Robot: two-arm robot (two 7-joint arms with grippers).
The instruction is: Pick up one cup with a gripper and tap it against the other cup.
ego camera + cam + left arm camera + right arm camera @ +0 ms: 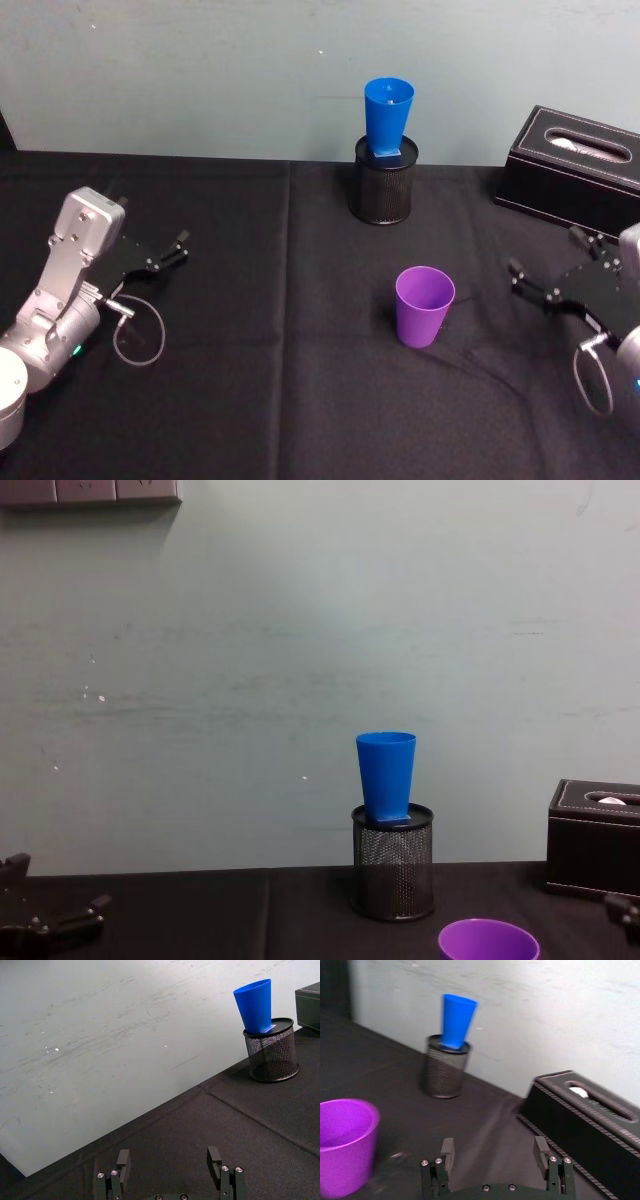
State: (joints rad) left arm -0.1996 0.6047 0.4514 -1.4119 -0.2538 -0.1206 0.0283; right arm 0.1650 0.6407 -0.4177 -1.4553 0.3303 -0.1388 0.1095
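The purple cup (pixel 424 305) stands upright on the black cloth, right of centre; it also shows in the right wrist view (pixel 345 1145) and the chest view (pixel 488 942). The blue cup (pixel 388 115) sits upright on top of the black mesh holder (pixel 382 185) at the back, also in the left wrist view (pixel 255 1005) and the chest view (pixel 385 776). My right gripper (pixel 543 250) is open above the table, right of the purple cup and apart from it, its fingers empty (pixel 494 1146). My left gripper (pixel 180 248) lies open at the far left (pixel 169 1157).
A black tissue box (pixel 570 165) stands at the back right, behind the right gripper. A pale wall (pixel 300 680) runs along the table's far edge. Black cloth (pixel 280 330) covers the table between the two arms.
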